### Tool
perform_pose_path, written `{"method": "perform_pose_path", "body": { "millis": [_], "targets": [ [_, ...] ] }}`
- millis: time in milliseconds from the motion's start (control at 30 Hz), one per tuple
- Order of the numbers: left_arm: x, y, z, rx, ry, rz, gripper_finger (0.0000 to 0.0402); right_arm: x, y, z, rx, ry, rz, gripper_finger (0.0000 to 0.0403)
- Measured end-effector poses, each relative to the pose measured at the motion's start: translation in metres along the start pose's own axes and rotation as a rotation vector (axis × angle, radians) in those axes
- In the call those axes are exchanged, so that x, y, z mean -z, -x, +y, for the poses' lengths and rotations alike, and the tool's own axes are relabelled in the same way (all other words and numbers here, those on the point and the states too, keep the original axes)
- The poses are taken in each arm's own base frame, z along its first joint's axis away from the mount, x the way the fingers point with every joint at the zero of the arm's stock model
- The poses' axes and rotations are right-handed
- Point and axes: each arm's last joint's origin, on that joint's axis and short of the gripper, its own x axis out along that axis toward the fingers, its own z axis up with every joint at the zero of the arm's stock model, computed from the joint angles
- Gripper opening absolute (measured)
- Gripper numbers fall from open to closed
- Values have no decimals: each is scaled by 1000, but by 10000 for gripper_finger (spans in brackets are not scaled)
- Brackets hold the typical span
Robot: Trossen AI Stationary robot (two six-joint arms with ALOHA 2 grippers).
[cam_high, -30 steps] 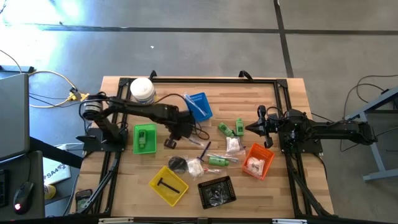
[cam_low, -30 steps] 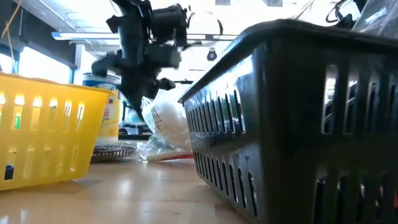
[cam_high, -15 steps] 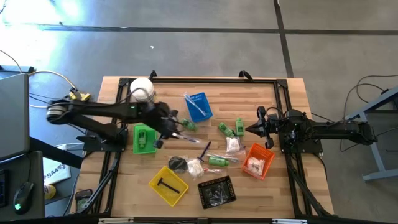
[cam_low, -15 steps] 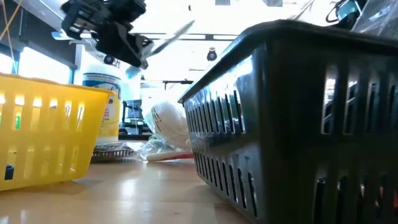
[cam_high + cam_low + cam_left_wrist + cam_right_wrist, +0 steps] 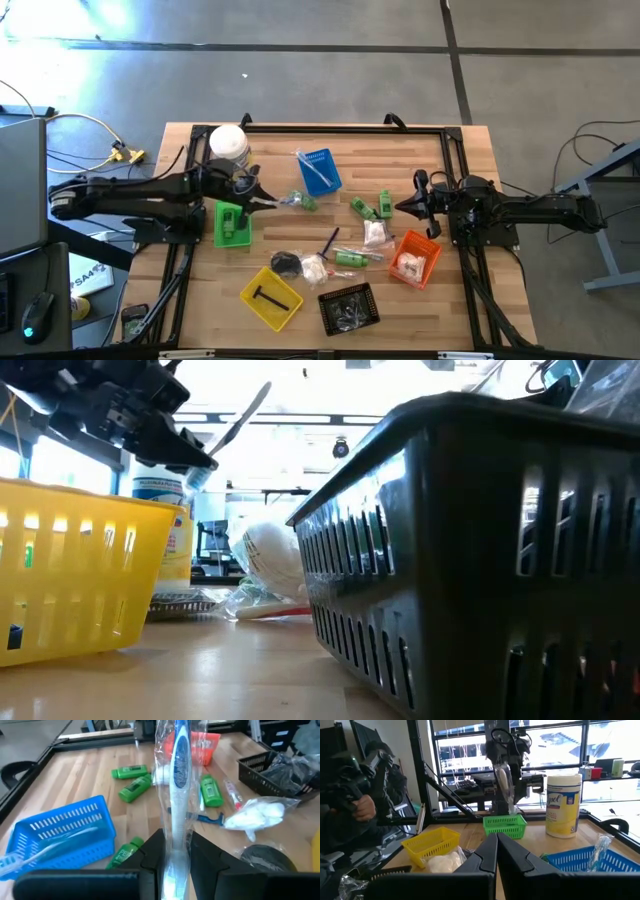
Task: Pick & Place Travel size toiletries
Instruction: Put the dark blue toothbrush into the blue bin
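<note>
My left gripper hangs over the table's left part, beside the green tray, shut on a toothbrush in a clear wrapper. The low view shows the toothbrush slanting upward from the gripper. More toiletries lie mid-table: green bottles, white sachets and a razor. Another wrapped toothbrush lies in the blue tray. My right gripper waits shut at the right side, clear of everything. My left gripper pinches the wrapped toothbrush near one end between its two fingers. The fingers come nearly level from the table's left side and lie along the brush. It sticks out past the fingertips toward the table's right, lifted clear of the table.
A white tub stands at the far left. Yellow, black and orange trays sit along the near side. A black rail frame borders the table. A person shows beyond the table in the right wrist view.
My left gripper has drawn back from mid-table toward the left edge and tipped from pointing down to nearly level. The wrapped toothbrush came with it, lifted clear of the table, and now points toward the table's right.
</note>
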Motion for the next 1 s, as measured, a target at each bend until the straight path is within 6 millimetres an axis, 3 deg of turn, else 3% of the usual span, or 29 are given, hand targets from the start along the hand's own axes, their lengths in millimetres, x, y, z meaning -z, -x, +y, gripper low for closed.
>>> {"method": "perform_pose_path", "body": {
  "millis": [267,467,700,833,1000],
  "targets": [
    [-9,4,7,-80,42,-45,65,0,0,0,2,0,-1,2],
    [-68,20,18,-227,-70,-52,65,0,0,0,3,1,-5,2],
    [-145,34,39,-529,-213,118,65,-1,0,0,3,2,-9,2],
    [-170,15,57,-631,-353,285,65,-1,0,0,3,3,-13,2],
    [-166,-33,83,-721,-613,661,65,-1,0,0,2,3,-13,2]
  ]
}}
